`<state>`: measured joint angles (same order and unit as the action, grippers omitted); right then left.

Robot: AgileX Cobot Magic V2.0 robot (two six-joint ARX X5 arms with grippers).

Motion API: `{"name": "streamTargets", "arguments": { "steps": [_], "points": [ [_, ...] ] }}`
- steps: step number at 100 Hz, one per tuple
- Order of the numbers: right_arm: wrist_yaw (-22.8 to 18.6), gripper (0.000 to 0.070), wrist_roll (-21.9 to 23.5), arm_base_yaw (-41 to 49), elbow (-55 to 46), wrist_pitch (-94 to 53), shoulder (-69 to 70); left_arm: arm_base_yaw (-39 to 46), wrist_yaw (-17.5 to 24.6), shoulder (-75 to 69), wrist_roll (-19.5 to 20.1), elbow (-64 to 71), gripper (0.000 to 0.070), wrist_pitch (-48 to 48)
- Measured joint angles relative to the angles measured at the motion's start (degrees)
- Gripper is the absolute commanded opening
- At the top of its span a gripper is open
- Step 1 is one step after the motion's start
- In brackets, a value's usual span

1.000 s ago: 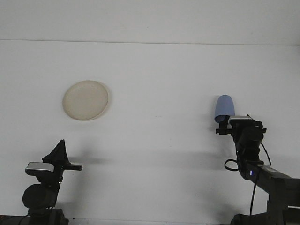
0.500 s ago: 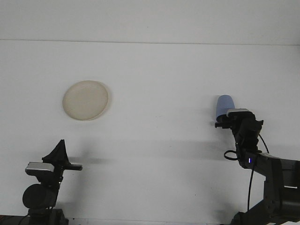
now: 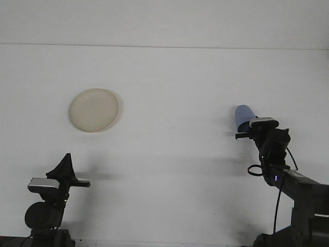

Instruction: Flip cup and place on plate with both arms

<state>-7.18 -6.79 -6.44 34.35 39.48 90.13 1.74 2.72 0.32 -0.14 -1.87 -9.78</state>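
blue cup (image 3: 241,117) pinched by right gripper (image 3: 245,131); plate (image 3: 94,110) well apart; left gripper (image 3: 66,163) pressed together

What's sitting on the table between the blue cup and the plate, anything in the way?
Nothing visible. The stretch of white table between the blue cup, at the right gripper, and the plate on the left is bare. The left gripper sits nearer the camera than that path.

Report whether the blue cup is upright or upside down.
On its side, it seems: the blue cup shows a rounded closed end, slightly tilted, with the right gripper at its open end.
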Motion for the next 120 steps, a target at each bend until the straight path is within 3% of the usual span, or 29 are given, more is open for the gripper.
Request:
{"name": "streamTargets", "arguments": {
  "steps": [14, 38, 65, 96, 120],
  "points": [
    [-1.01, 0.0, 6.1, 0.0, 0.0, -6.95, -10.36, 0.0, 0.0, 0.0, 0.0, 0.0, 0.0013, 0.0],
    [-10.51, 0.0, 15.96, 1.33, 4.66, -28.96, -27.85, 0.0, 0.0, 0.0, 0.0, 0.0, 0.0013, 0.0],
    [-15.21, 0.0, 17.4, 9.2, 22.05, -61.29, -32.63, 0.0, 0.0, 0.0, 0.0, 0.0, 0.0013, 0.0],
    [-13.44, 0.0, 12.04, 22.64, 42.88, -92.7, -22.14, 0.0, 0.0, 0.0, 0.0, 0.0, 0.0013, 0.0],
    [-2.08, 0.0, 7.45, 36.92, 52.59, -109.42, -9.49, 0.0, 0.0, 0.0, -0.68, 0.0, 0.0013, 0.0]
  ]
}}
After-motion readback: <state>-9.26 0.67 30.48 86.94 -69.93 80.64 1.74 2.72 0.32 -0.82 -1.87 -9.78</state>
